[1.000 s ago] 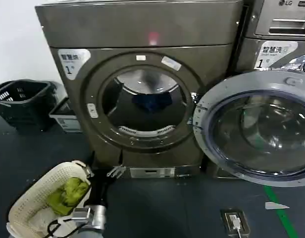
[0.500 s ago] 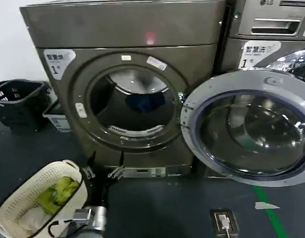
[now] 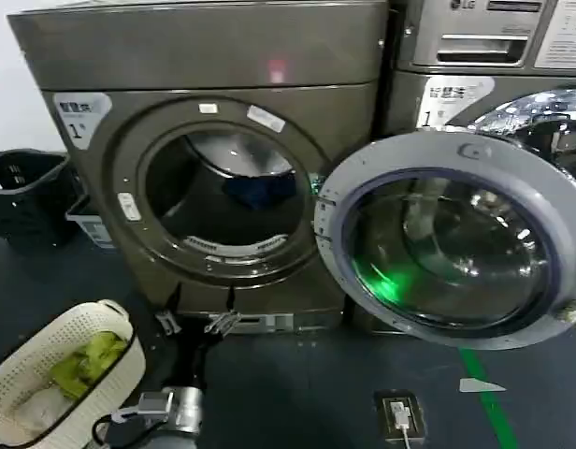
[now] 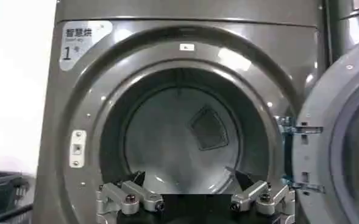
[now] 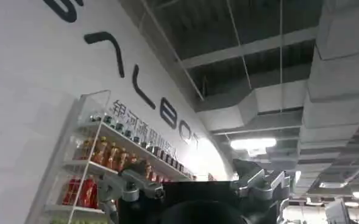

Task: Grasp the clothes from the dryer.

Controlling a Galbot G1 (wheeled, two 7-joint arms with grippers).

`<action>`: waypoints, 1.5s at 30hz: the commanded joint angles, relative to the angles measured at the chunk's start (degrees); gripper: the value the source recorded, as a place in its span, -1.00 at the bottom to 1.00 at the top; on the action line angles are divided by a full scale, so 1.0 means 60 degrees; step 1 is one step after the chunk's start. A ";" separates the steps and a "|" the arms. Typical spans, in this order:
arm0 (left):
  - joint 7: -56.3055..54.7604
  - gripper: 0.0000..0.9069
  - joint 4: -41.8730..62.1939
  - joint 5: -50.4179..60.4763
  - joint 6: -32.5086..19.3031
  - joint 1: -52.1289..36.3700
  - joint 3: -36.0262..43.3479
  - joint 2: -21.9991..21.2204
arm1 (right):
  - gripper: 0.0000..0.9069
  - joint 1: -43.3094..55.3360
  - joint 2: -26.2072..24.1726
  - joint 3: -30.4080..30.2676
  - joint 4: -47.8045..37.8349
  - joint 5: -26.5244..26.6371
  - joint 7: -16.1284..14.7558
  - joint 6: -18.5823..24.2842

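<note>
The clothes [image 3: 258, 190], a small dark blue bundle, lie inside the drum of the dryer [image 3: 213, 140], toward the rear of the round mouth and right of its centre in my head view. Nothing touches them. The dryer is a dark bronze-grey front-loader with a white "1" sticker [image 3: 79, 114] at its upper left corner and a small red light [image 3: 276, 70] on the top panel. Its silver-rimmed glass door [image 3: 447, 238] is swung fully open to the right, hinged beside the porthole.

My left end effector [image 3: 193, 323] sits low in front of the dryer, just below the porthole rim, outside the drum and well apart from the clothes. Its fingers [image 3: 221, 323] are spread apart, released, and hold nothing. In the left wrist view the same end effector [image 4: 194, 204] points straight at the drum mouth, with both fingertip assemblies at the lower edge and the grey drum wall [image 4: 179, 140] beyond them.

My right end effector [image 5: 200, 185] is raised and aimed up at a ceiling and a white wall with a shelf of bottles [image 5: 106, 161]; its fingers are released and empty.

On the floor to the left of my left arm stands a cream basket [image 3: 45, 351] with a yellow-green cloth [image 3: 87, 360] in it. A dark basket [image 3: 26, 192] stands farther left. An LG-marked machine [image 3: 484, 47] stands to the right of the dryer.
</note>
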 commanded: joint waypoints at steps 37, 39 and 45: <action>0.0006 1.00 0.0112 -0.0019 -0.0003 -0.0071 -0.0056 0.0015 | 1.00 0.0149 -0.0079 -0.0328 -0.0033 -0.0010 -0.0070 0.0589; 0.0006 1.00 0.0138 -0.0023 -0.0002 -0.0099 -0.0065 0.0022 | 1.00 0.0178 -0.0102 -0.0328 -0.0077 -0.0052 -0.0055 0.0588; 0.0022 1.00 0.0211 -0.0042 0.0014 -0.0186 -0.0074 0.0042 | 1.00 0.0184 -0.0084 -0.0268 -0.0186 -0.0169 -0.0061 0.0614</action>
